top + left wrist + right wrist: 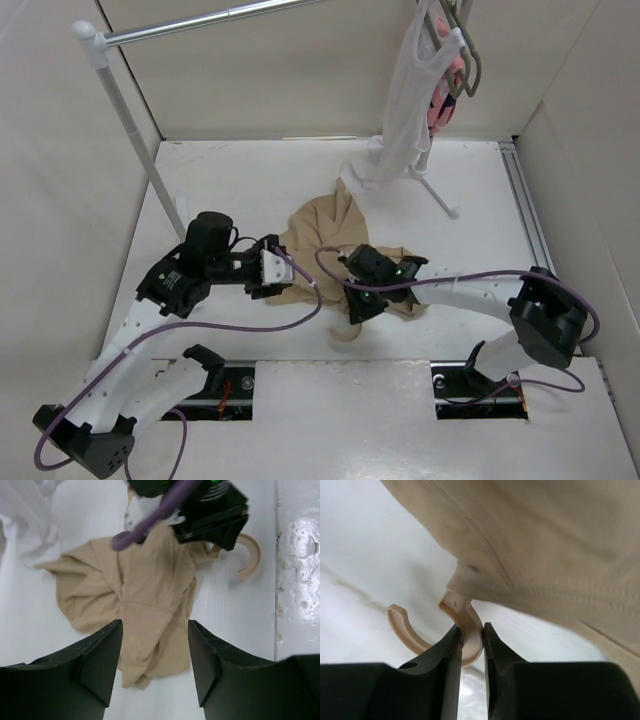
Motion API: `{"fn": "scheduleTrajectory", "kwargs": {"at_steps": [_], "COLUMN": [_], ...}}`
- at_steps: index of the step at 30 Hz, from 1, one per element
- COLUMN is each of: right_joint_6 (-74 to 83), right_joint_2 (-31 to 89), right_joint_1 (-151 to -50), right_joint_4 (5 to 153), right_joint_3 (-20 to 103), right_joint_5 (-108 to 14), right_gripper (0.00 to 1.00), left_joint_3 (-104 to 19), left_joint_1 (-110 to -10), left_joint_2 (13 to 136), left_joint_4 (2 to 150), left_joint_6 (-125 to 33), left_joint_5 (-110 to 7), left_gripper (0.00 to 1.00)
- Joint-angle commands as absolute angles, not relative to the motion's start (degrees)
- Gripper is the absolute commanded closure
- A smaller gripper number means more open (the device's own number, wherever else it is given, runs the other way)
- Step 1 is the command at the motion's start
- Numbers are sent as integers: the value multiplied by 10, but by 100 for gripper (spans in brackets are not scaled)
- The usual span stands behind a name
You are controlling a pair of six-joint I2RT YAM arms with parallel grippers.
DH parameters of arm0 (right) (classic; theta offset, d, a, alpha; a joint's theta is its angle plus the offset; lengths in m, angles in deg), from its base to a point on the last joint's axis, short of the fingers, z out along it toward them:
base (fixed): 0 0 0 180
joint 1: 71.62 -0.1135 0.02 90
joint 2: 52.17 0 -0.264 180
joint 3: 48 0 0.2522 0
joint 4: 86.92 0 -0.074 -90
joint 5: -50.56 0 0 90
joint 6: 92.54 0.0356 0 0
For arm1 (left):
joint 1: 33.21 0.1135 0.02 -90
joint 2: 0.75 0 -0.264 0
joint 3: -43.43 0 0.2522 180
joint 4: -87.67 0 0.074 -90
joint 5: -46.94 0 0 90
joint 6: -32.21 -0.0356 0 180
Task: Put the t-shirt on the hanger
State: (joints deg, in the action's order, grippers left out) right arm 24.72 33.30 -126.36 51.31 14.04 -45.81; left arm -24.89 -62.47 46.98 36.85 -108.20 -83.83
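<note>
Left pincer (155,665), black fingers apart w/ nothing between, hangs high up by the left edge of the tan short-sleeved fabric t-shirt (135,590), which lies crumpled on the white tabletop (240,620) betw. the arms. Right pincer (472,645) is clamped on the curved hook of the slim pale beige wood-coloured hanger (467,625); rest of hanger is hidden under cloth. Risks: hook is narrow & rounded, so it could pivot or slip in that pinch on a lift. W/ cloth bunched & unheld on the left, the t-shirt may slide off one hanger end, or the purple cable (155,515) may snag a fold.
</note>
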Motion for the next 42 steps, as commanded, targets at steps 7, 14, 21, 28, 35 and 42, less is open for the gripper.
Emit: {"fn": "scheduleTrajectory", "kwargs": {"at_steps": [7,14,21,28,35,42], "right_joint_6": [302,363,383,400,417,394], "right_joint_2": [354,431,452,452,447,436], "right_joint_1": [-1226,-1221,-1215,-1215,-1221,-1226], "right_joint_4": [568,631,654,668,691,697], "right_joint_3": [419,510,527,522,501,489], "right_joint_5": [-593,-618,-638,-648,-648,-649], "right_gripper": [100,100,100,100,100,100], "left_joint_3": [-355,-368,-318,-247,-240,-225], "left_joint_1": [-642,-642,-642,-642,-642,-642], "left_joint_2": [460,510,516,499,493,464], "left_joint_4": [268,134,123,227,368,390], "left_joint_6": [-1364,-1517,-1552,-1495,-1381,-1361], "left_joint_5": [-940,-825,-691,-631,-622,-634], "left_gripper": [34,32,39,45,74,100]}}
